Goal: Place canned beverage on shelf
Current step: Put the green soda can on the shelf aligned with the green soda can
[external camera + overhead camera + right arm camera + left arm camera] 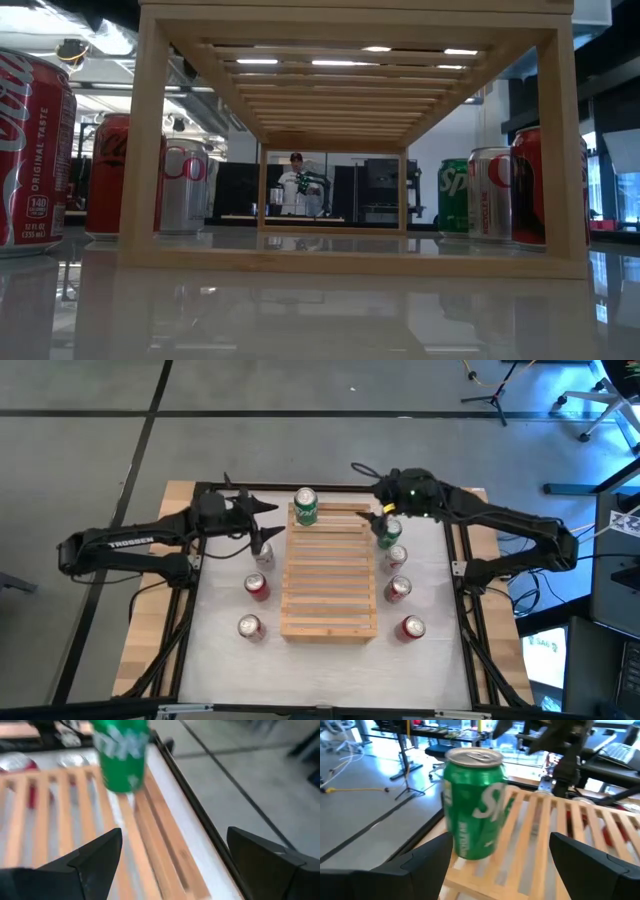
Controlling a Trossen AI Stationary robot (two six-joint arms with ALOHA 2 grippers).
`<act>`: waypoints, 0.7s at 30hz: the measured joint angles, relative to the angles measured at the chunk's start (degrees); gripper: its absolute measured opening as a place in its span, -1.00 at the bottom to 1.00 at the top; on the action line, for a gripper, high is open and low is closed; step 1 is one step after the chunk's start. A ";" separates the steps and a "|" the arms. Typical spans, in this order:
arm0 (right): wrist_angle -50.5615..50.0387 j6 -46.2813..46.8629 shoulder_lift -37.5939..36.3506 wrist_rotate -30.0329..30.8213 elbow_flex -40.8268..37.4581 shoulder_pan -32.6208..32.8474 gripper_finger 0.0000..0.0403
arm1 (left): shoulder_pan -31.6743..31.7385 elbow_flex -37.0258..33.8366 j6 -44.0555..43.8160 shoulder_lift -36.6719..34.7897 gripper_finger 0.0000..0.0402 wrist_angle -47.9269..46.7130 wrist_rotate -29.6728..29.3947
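With jaws spread wide and empty, left gripper (262, 507) hovering just left of the shelf's (330, 595) far left corner, where one green can (306, 506) stands upright, apart from both fingers. Right gripper (377, 512) likewise wide open, holding nothing, at the far right corner beside a second green can (389, 532) down on the bench (220, 660). Likely risks: clipping the shelved can on withdrawal and tipping it off the edge; knocking the neighbouring silver can (397, 556) during a grab.
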 joint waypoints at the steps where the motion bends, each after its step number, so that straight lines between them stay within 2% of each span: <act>1: -1.18 -0.01 -0.22 -0.93 0.00 -1.31 0.76 | -0.52 0.00 -0.02 0.00 0.60 0.00 0.00; 8: -9.83 -2.22 0.28 -11.27 -0.01 -10.24 0.76 | -2.73 0.00 -0.06 0.00 0.60 0.04 -0.42; 11: -13.98 -4.53 0.64 -12.26 0.00 -12.61 0.76 | -3.28 0.00 -0.11 0.00 0.60 0.04 -0.44; 16: -21.64 -17.56 0.64 -12.18 -0.01 -14.27 0.76 | -3.55 0.00 -0.13 0.00 0.60 0.02 -0.44; 21: -24.78 -30.49 0.64 -12.29 -0.02 -14.05 0.76 | -3.55 0.00 -0.19 0.00 0.60 0.04 -0.46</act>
